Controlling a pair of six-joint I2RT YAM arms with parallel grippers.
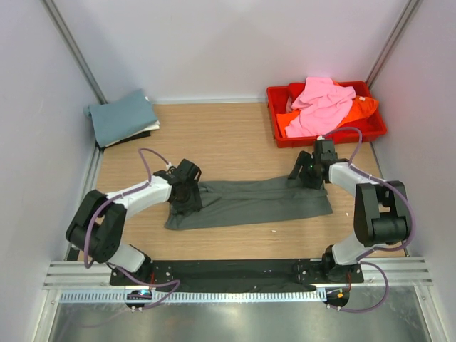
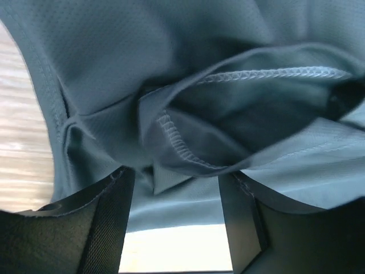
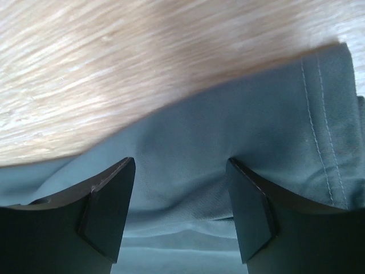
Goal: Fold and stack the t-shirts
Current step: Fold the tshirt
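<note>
Jaws stand apart on both arms, the left gripper [image 2: 175,174] over a bunched, hemmed fold at one end of the dark grey shirt [image 1: 256,201] and the right gripper [image 3: 181,165] straddling flat cloth beside a stitched edge at the other end; neither is clamped on anything. The grey shirt lies across the middle of the wooden table [image 1: 235,142] as a long narrow band, apparently already folded lengthwise, and the step in hand looks like the crosswise fold. The next move would call for each gripper to close on its end of the band with every layer caught, the loose fold under the left one being the likelier to slip, and then for one end to be carried over the other. Beyond it, at the far right corner, one red tray [image 1: 279,90] holds one pink shirt [image 1: 320,107] heaped over one orange shirt [image 1: 365,107], both unfolded. At the far left corner one teal shirt [image 1: 120,117] sits folded on top of one white shirt [image 1: 147,131] and one black one, of which only the edges show. That makes at least six shirts in all: three stacked, one in work and two waiting.
</note>
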